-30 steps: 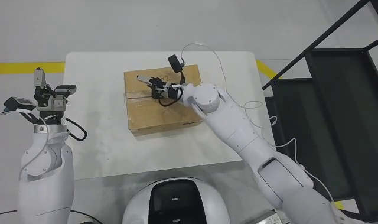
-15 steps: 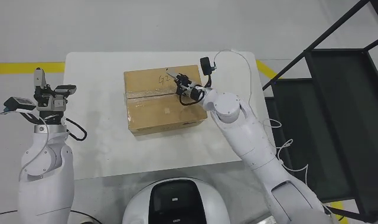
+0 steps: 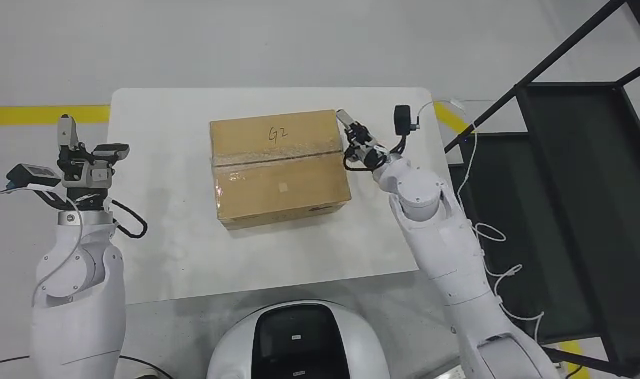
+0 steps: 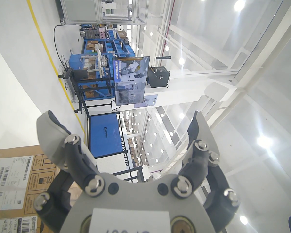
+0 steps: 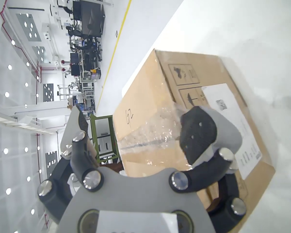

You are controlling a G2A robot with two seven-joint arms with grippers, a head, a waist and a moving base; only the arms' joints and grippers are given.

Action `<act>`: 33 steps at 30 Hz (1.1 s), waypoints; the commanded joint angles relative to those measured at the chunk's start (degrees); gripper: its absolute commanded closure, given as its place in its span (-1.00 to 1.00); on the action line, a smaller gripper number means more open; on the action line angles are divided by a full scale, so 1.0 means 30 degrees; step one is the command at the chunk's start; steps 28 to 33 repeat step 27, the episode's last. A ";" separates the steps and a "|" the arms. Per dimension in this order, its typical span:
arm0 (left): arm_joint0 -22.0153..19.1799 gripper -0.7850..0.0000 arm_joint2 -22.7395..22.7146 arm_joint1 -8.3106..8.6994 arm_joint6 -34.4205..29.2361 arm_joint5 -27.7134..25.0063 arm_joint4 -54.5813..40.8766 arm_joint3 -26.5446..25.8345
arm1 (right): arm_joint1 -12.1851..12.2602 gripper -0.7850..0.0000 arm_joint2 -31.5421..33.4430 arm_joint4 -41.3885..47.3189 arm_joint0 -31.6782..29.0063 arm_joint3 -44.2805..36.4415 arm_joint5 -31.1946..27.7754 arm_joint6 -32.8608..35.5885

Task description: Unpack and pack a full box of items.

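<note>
One taped box [image 3: 280,169], apparently unopened.

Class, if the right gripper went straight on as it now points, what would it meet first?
Most likely the cardboard box: the right gripper, jaws open, aims at its taped end. Depth is unclear; it could skim over the top.

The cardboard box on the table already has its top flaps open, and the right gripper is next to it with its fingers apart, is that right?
Not quite. The cardboard box is shut, with clear tape sealing its top seam, as the right wrist view shows. The rest holds: the right gripper is next to the box with its fingers apart.
</note>
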 commanded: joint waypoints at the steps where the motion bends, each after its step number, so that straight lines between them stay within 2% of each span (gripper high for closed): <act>1: 0.0000 -1.00 0.0000 0.0000 0.0000 0.0000 0.0000 0.0000 | 0.0047 -1.00 0.0395 0.0100 -0.0458 -0.0413 -0.0197 -0.0394; 11: 0.0000 -1.00 0.0000 0.0000 0.0000 0.0000 0.0000 0.0000 | 0.0188 -1.00 0.1952 0.0321 -0.3007 -0.2217 -0.2493 -0.2996; 33: 0.0000 -1.00 0.0000 0.0000 0.0000 0.0000 0.0000 0.0000 | 0.0189 -1.00 0.1965 0.0327 -0.3065 -0.2268 -0.2576 -0.3035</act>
